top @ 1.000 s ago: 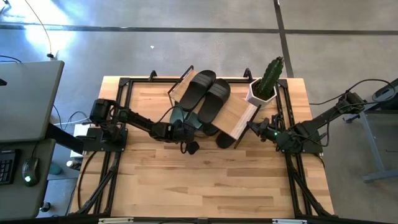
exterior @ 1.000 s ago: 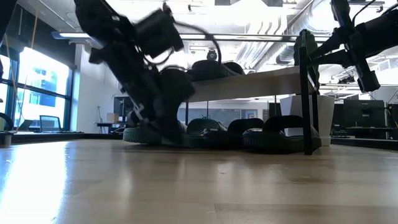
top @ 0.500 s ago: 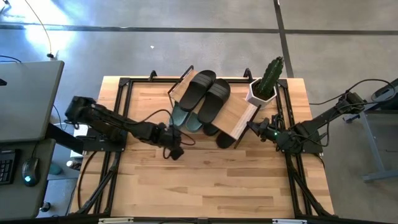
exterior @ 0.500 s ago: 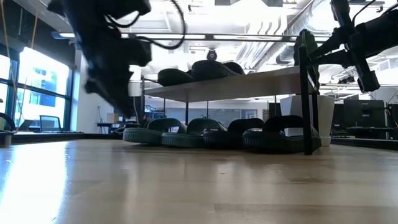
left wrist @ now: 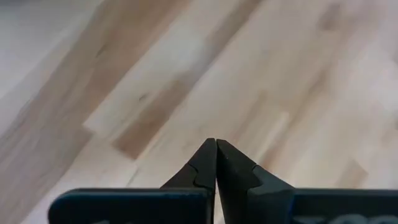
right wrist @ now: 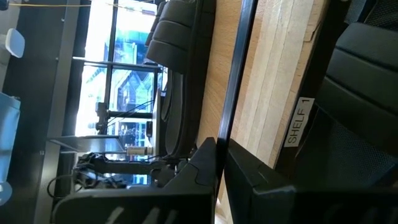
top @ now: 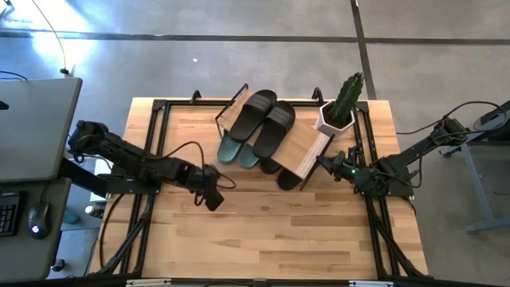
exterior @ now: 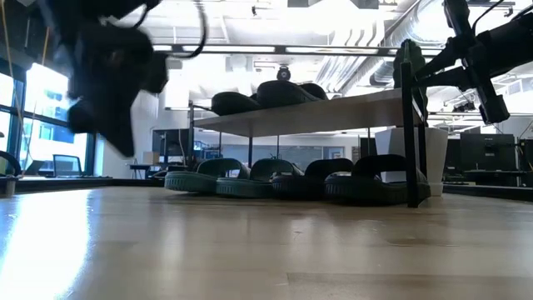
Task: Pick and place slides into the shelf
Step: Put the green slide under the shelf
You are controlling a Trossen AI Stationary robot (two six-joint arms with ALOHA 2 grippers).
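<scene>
The shelf (top: 307,147) stands at the table's far middle, with two black slides (top: 265,121) lying on its plank top. Under it, two green slides (top: 237,151) and two black slides (top: 283,171) rest on the table in a row (exterior: 275,179). My left gripper (top: 213,199) hangs shut over bare table, left of and nearer than the shelf; its wrist view shows shut fingertips (left wrist: 216,146) over wood. My right gripper (top: 322,161) is shut, close beside the shelf's right end (right wrist: 298,121), with the shelf's thin black frame between its fingers.
A cactus in a white pot (top: 339,108) stands at the far right, next to the shelf. Black frame rails (top: 151,127) run along the table's left and right sides. The near half of the table (top: 271,239) is bare wood.
My left gripper has drawn back from the green slides under the shelf toward the table's left and near edges, rising and tipping as it went. It has stayed shut. The slides lie where they were.
</scene>
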